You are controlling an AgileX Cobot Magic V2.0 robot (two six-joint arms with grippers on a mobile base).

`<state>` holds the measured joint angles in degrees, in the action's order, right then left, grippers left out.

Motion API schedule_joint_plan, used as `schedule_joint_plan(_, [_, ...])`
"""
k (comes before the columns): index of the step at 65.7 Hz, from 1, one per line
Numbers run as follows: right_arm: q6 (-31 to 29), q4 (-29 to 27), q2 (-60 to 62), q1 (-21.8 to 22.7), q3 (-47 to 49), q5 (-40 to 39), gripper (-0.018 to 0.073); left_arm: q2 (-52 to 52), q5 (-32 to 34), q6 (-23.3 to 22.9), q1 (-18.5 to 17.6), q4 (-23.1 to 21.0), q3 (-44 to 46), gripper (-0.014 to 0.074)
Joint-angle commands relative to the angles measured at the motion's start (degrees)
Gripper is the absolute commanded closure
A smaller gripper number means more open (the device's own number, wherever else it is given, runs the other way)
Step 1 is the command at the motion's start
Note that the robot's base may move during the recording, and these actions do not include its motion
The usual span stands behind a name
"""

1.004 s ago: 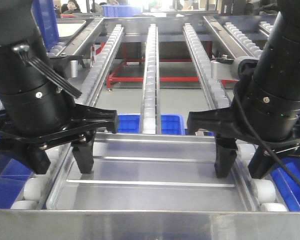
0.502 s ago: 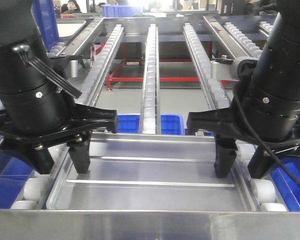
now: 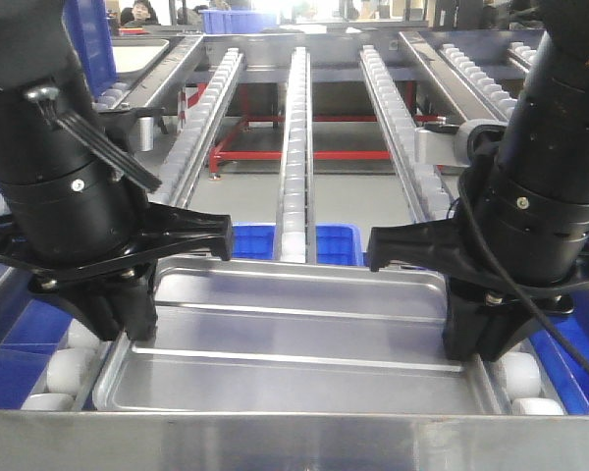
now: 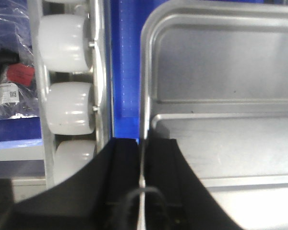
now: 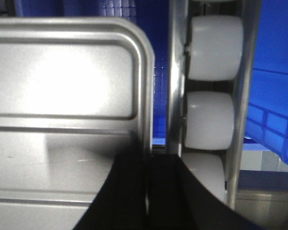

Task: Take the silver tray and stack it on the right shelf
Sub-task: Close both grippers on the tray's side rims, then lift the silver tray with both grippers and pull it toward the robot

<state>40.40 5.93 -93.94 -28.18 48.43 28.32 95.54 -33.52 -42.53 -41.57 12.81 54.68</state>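
Observation:
The silver tray (image 3: 294,339), shallow with two long ridges across its floor, lies across the roller rails of the near shelf (image 3: 294,147), just behind the shelf's flat steel front lip (image 3: 275,442). My left gripper (image 3: 128,329) is shut on the tray's left rim. In the left wrist view the thin rim runs between the black fingers of the left gripper (image 4: 142,141), with the tray (image 4: 221,72) to their right. My right gripper (image 3: 476,343) is shut on the right rim. The right wrist view shows the right gripper (image 5: 148,155) pinching the rim of the tray (image 5: 62,81).
White rollers (image 4: 69,43) (image 5: 213,48) run close along both sides of the tray. Blue bins (image 3: 339,240) sit below the rails, and a red frame (image 3: 275,154) stands farther back. Another tray (image 3: 142,54) lies on the far left rack.
Both grippers went from open, with one finger inside the tray and one outside, to shut on the tray's side rims. The tray has shifted slightly.

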Motion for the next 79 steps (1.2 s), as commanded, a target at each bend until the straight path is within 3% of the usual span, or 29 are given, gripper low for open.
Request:
schedule_joint_plan(1, [-0.02,0.07,1.85,0.02,1.19,-0.09,0.049,-1.97,1.52,-0.49,-0.54,0.45,1.62,0.0696])
schedule_joint_plan(41, [-0.02,0.07,5.3,0.02,5.06,4.36,0.049,-5.71,1.55,-0.49,0.83,-1.25,1.75,0.0696])
schedule_joint_plan(51, [-0.02,-0.31,7.66,0.02,6.5,7.27,0.049,-8.22,-1.67,-0.49,0.73,-1.29,2.59,0.0696])
schedule_joint_plan(69, [0.12,-3.18,15.33,-0.13,6.96,13.16,0.0484,-13.66,-6.09,1.43,0.73,-6.02,3.35,0.0696])
schedule_joint_plan(79, [2.95,-3.12,18.58,-2.64,5.13,14.24,0.0482,-16.6,-9.77,1.18,-2.07,-5.28,2.81,0.0696])
